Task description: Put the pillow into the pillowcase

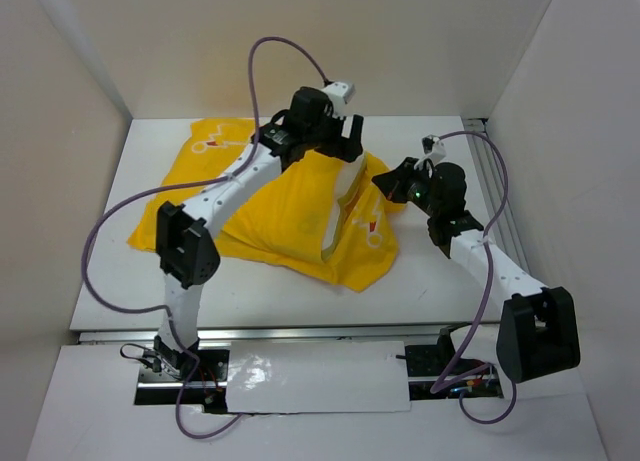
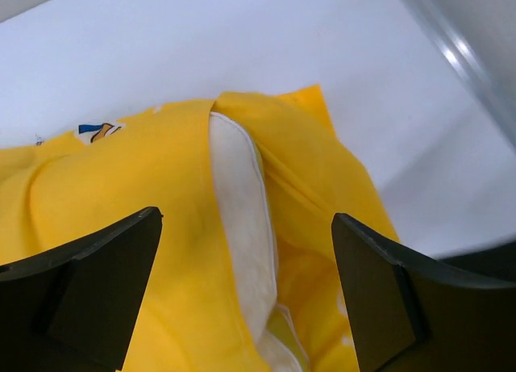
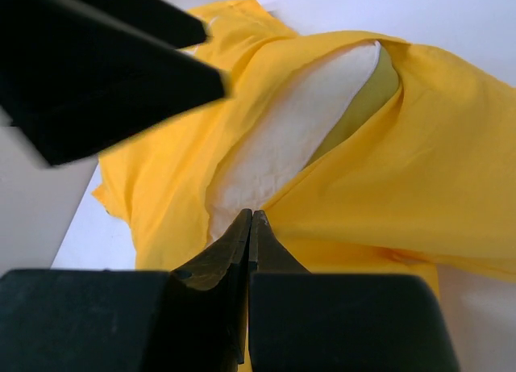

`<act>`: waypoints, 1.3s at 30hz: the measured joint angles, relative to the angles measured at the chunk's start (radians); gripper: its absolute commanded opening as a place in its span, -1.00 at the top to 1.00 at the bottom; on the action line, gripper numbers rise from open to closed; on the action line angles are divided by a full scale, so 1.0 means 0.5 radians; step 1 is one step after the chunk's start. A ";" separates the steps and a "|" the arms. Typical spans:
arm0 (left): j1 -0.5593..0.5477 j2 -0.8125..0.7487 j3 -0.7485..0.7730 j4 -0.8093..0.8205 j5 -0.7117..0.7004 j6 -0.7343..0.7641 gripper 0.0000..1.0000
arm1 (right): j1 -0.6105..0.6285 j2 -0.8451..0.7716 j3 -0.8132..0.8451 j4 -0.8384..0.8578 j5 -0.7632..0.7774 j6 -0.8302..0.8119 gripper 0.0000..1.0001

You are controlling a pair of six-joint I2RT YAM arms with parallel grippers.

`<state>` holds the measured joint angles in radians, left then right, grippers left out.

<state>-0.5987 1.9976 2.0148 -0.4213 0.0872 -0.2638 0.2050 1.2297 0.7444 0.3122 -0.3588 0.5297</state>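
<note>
Pillow (image 2: 242, 186): mostly inside the pillowcase (image 1: 270, 216); a white strip showed at its mouth, long axis near to far.
Right gripper (image 3: 250, 219): fingers pressed together at the mouth's right lip, the nearer arm; pinched cloth not discernible.
Left gripper (image 2: 246, 219): fingers spread wide, empty, above the mouth's far end, straddling the strip.
Obstacle: slack mouth cloth, probably.

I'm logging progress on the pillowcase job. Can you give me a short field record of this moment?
pillow: mostly inside the pillowcase, white edge showing at the opening
pillowcase: rumpled, lying on the table
left gripper: open, above the exposed pillow edge, holding nothing
right gripper: shut, tips at the opening's lip; grip on fabric unclear
task: not finished
</note>
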 measured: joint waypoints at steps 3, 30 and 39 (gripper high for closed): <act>-0.045 0.294 0.258 -0.098 -0.078 0.075 -0.99 | 0.001 0.004 0.007 0.005 -0.008 -0.001 1.00; 0.067 -0.874 -1.849 0.544 -0.444 0.106 1.00 | 0.002 -0.121 0.176 -0.259 0.941 -0.158 1.00; 0.000 -0.764 -1.926 0.489 -0.360 0.286 1.00 | 0.024 0.034 0.346 -0.146 0.704 -0.278 0.91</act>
<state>-0.5987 1.6157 1.0519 -0.1768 -0.0929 -0.1207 0.2169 1.2469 0.9176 0.2394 -0.0067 0.3908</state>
